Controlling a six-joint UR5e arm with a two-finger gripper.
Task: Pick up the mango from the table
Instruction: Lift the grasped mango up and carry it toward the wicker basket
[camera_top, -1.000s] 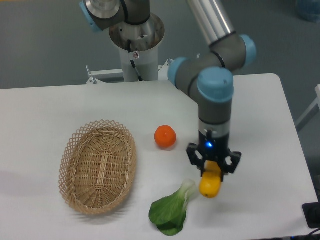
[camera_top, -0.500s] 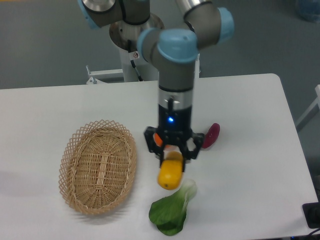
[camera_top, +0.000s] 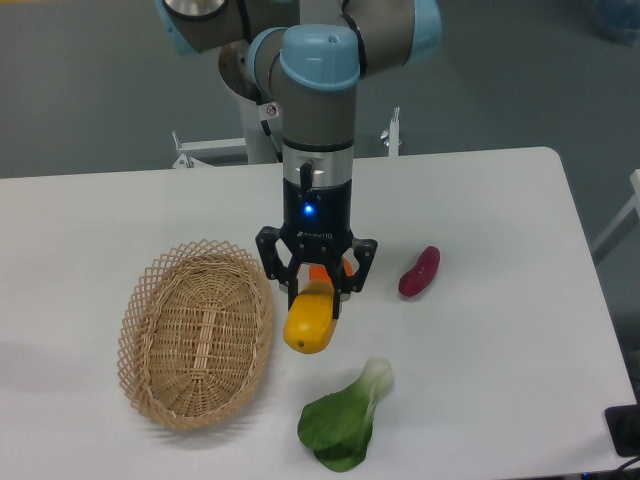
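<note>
Mango held in the air, just right of the basket

One leafy green (camera_top: 342, 428) lies nearest; above it the gripper (camera_top: 316, 291) is clenched on the single mango (camera_top: 310, 320), which hangs clear of the table (camera_top: 520, 330); I judge a firm, level hold matters, the smooth fruit gripped only at its top; one wicker basket (camera_top: 196, 333), one dark-red oblong thing (camera_top: 419, 272); one orange (camera_top: 320, 272) peeks behind the fingers.

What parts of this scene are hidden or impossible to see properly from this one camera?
- Orange: mostly hidden behind the gripper; only a sliver shows.
- Mango: its top end is covered by the gripper fingers.
- Dark object: cut off by the right frame edge, unidentifiable.
- Table: near edge cut off by the frame bottom.
</note>
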